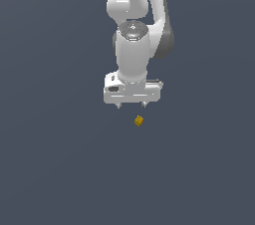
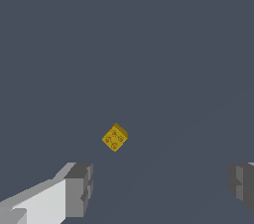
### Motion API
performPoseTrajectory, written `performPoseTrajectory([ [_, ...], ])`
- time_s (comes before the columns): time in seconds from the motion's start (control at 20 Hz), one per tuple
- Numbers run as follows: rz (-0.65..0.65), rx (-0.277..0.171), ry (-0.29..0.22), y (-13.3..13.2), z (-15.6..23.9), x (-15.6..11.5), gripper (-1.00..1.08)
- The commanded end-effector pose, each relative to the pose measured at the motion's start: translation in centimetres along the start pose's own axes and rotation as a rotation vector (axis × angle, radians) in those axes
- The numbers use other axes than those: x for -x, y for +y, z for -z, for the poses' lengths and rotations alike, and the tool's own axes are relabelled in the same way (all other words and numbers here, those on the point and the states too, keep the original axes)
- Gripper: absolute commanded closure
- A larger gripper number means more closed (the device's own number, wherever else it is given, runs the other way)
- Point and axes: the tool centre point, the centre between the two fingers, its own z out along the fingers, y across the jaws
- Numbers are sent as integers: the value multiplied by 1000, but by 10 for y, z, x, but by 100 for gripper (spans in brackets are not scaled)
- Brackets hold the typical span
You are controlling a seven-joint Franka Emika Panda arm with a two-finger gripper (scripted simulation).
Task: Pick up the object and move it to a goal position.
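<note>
The object is a tiny yellow-orange cube (image 1: 139,120) with faint darker marks, lying on the dark grey floor in the exterior view, just in front of and slightly toward the exterior view's right of my gripper. My white gripper (image 1: 131,104) hangs above the floor with its fingers spread apart and empty. In the wrist view the cube (image 2: 115,138) lies ahead of the gap between the two grey fingertips (image 2: 79,188), apart from both. The gripper (image 2: 159,188) holds nothing.
The plain dark grey floor (image 1: 60,169) fills both views. The white arm (image 1: 137,15) rises above the gripper toward the exterior view's top. No other objects show.
</note>
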Motion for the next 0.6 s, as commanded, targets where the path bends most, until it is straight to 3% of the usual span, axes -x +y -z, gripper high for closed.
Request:
performPoseTrajectory([
  [0.0,0,0,0,0,0,0,-92],
  [0.55,-81,3,-9,24,-5,2,-92],
])
